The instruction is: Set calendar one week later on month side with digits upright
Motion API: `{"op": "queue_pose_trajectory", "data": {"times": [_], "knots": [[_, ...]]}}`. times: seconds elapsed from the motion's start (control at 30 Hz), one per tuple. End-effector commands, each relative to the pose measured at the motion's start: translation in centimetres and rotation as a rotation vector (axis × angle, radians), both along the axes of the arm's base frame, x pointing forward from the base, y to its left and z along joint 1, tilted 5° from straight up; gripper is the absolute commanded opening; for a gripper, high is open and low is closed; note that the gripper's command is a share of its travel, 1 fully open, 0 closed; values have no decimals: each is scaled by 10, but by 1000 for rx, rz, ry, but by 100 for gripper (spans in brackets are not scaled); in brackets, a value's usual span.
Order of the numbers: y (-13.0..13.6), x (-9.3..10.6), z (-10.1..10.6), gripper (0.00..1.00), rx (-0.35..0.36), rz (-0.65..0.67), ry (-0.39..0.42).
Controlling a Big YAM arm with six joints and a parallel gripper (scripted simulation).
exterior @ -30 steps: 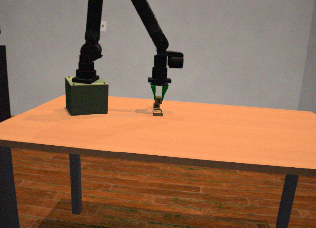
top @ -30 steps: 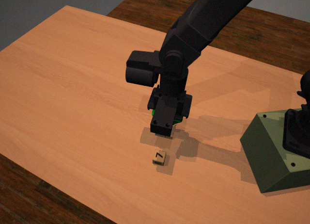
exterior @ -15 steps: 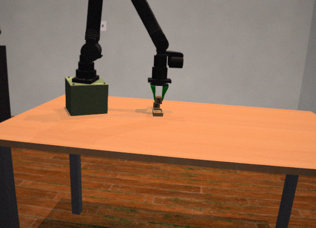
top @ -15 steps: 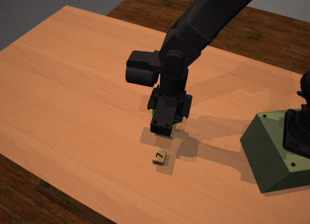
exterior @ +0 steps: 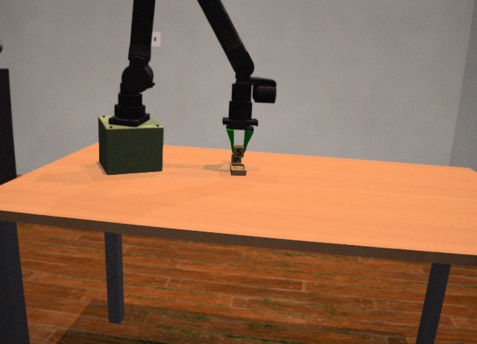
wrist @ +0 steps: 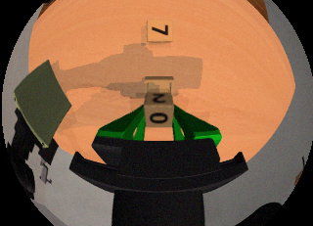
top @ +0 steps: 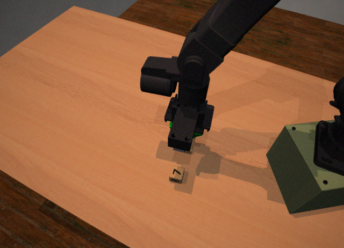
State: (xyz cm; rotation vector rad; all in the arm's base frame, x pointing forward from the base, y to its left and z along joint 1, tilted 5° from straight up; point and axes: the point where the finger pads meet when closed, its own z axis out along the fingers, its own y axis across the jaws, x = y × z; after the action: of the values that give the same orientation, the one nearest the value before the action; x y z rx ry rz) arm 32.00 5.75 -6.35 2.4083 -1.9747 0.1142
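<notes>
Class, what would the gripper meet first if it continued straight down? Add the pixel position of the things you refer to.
Probably the tray (top: 192,147) (exterior: 238,173) (wrist: 158,78), just below the gripper (top: 181,148) (exterior: 238,150) (wrist: 158,108), though depth is unclear and it might meet the table beside it.

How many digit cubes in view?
2: one cube between the tool's fingers, above the tray; the 7-topped cube on the table.

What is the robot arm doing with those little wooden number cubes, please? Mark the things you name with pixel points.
The gripper (exterior: 238,150) (wrist: 158,108) is shut on one number cube (exterior: 238,151) (wrist: 158,117), holding it up near the small wooden tray (exterior: 238,173) (wrist: 159,78). The other cube (top: 176,173) (wrist: 159,31) sits on the table (top: 83,107) (exterior: 308,209) (wrist: 235,65), outside the tray, with a 7 on top. The new date is not yet set.
</notes>
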Motion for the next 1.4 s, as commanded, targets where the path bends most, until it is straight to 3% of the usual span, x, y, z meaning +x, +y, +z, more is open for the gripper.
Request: {"op": "queue_pose_trajectory", "data": {"times": [0.0,1.37], "knots": [[0,11,0,27,4,9,-23],[-1,13,0,27,4,5,-25]]}}
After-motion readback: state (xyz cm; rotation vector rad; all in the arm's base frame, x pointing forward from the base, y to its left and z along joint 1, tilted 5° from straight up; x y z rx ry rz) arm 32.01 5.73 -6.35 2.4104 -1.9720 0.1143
